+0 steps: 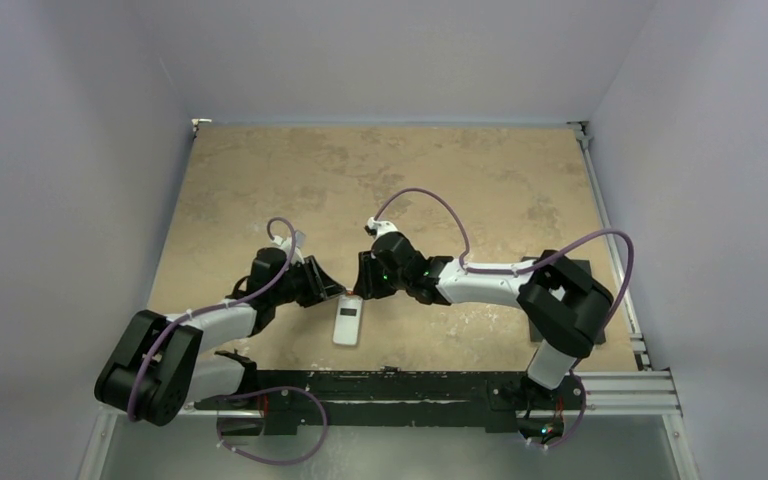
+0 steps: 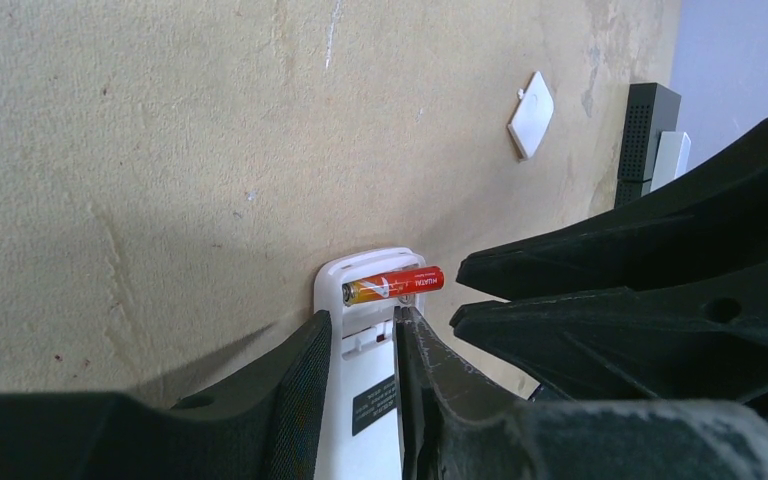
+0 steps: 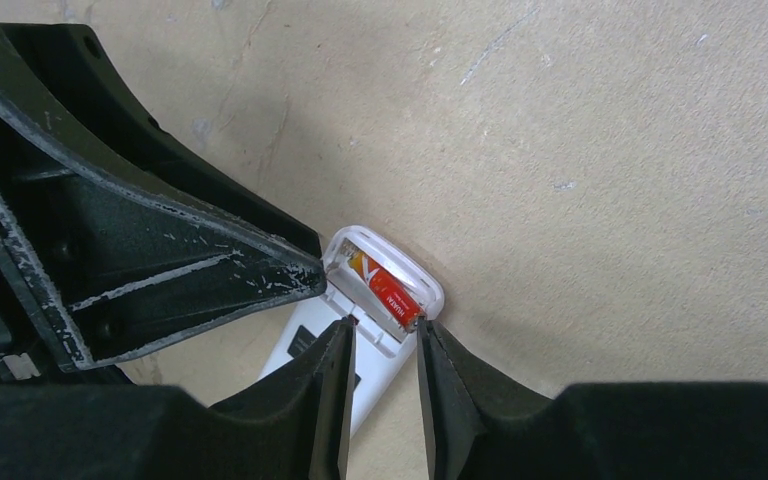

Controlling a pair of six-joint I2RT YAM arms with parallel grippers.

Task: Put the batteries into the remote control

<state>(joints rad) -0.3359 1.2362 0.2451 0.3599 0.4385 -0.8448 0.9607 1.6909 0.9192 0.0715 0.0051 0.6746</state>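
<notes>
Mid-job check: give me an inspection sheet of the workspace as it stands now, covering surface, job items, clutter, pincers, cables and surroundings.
Surface: tan mottled tabletop, scuffed.
Job's things: remote control lies back up with its compartment open. One battery lies crosswise in the end bay; I cannot tell whether it is seated.
Clutter: small white square piece and black perforated block lie further off on the table.
Pincers: left pincer is partly open at the remote's battery end. Right pincer has its jaws apart at the battery end.
Cables: purple cables loop over both arms, off the remote.
Surroundings: pale walls on three sides and a black rail at the near edge.
</notes>
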